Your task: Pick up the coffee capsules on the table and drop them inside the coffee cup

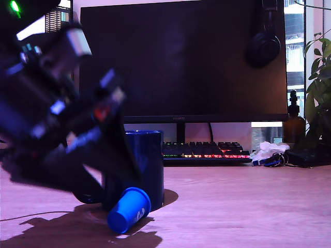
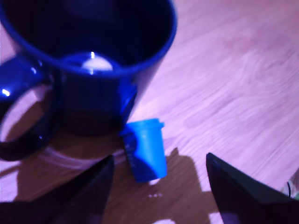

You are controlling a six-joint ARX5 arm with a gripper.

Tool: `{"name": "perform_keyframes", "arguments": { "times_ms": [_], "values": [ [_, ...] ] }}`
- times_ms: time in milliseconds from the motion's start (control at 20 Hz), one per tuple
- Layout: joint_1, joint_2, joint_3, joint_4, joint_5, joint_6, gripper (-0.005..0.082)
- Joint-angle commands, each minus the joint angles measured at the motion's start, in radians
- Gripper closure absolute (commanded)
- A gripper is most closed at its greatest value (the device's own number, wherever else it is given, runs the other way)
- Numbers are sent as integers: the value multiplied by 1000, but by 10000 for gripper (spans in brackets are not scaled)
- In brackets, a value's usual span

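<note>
Spread fingers [image 2: 159,186] above blue capsule [image 2: 147,149], toppled, rim against mug [image 2: 93,93]

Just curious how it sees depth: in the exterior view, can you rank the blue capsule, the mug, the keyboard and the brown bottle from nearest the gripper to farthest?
1. Blue capsule, lying just below the gripper.
2. Mug, right behind it.
3. Keyboard, farther back under the monitor.
4. Brown bottle, far at the exterior view's right.

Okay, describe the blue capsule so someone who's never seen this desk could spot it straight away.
Find the dark blue mug on the wooden desk in front of the monitor. The capsule lies on its side right against the mug's base. It is far smaller, brighter blue and tapered, with a white mark.
</note>
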Motion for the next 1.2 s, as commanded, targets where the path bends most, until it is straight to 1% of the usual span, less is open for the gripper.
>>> {"name": "perform_keyframes", "arguments": {
  "times_ms": [0, 50, 150, 400, 500, 600, 650, 850, 1000, 1150],
  "values": [
    [5, 29, 8, 19, 5, 7, 202],
    [8, 46, 16, 20, 5, 8, 202],
    [9, 85, 39, 20, 8, 28, 202],
    [9, 163, 75, 19, 19, 33, 203],
    [9, 165, 76, 18, 22, 33, 207],
    [10, 165, 76, 13, 22, 33, 273],
    [12, 165, 76, 10, 22, 33, 293],
    [19, 165, 76, -12, 22, 34, 293],
    [28, 165, 76, -27, 23, 51, 293],
    [34, 165, 76, -34, 23, 51, 293]
  ]
}}
